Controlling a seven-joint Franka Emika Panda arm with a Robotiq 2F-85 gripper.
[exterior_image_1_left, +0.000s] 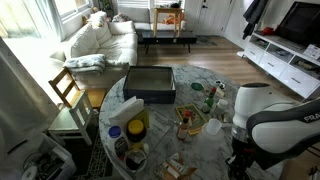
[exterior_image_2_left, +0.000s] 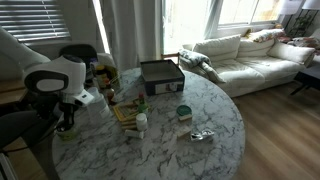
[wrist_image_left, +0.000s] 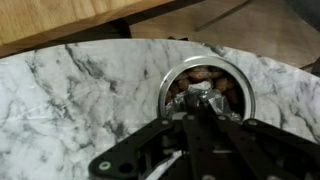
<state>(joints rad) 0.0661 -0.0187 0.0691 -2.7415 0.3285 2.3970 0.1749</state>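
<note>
In the wrist view my gripper (wrist_image_left: 197, 100) hangs over a round metal-rimmed can (wrist_image_left: 165, 85) with brown pieces inside. Its fingers are closed together on a crumpled silver foil wrapper (wrist_image_left: 207, 92) just inside the can's mouth. The can stands near the edge of the round marble table (wrist_image_left: 70, 90). In both exterior views the gripper (exterior_image_2_left: 66, 118) (exterior_image_1_left: 240, 158) slants down at the table's rim, and the can (exterior_image_2_left: 66, 131) is mostly hidden under it.
A dark box (exterior_image_2_left: 161, 75) (exterior_image_1_left: 150, 84) lies on the table's far side. Bottles, a wooden tray (exterior_image_2_left: 127, 112), a small white bottle (exterior_image_2_left: 141, 123), a green-lidded tub (exterior_image_2_left: 184, 112) and another foil wrapper (exterior_image_2_left: 203, 134) stand mid-table. A sofa (exterior_image_2_left: 245, 55) and chairs (exterior_image_1_left: 68, 90) surround it.
</note>
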